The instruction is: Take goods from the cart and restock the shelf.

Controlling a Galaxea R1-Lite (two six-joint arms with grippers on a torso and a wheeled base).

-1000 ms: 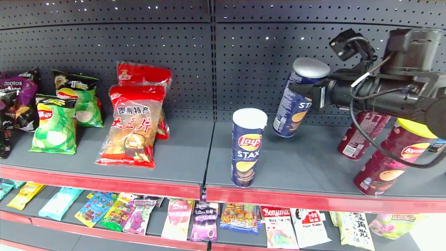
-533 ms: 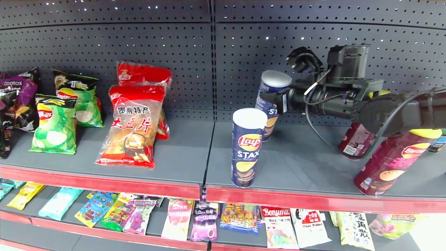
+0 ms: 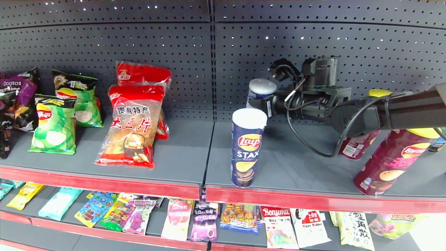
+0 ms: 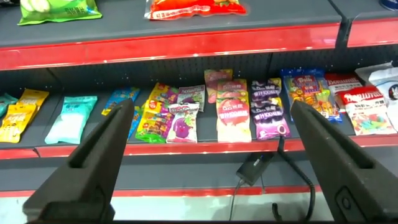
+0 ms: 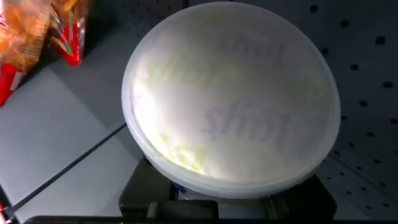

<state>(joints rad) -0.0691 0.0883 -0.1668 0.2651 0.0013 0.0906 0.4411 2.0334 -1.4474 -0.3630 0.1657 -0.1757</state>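
One-armed hold: clenches blue chip can [image 3: 259, 91] in right gripper [image 3: 263, 104], high on its body, near shelf [image 3: 296, 167] back edge, behind front can [image 3: 248, 146]. Likely light, stiff, slick, dentable; calls for mid-body grip. Holds left gripper [image 4: 211, 155] spread, empty.

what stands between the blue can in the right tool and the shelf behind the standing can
Nothing visible. The held blue can in the right tool is behind the standing blue can. The standing can hides its base, so the shelf under it can't be checked.
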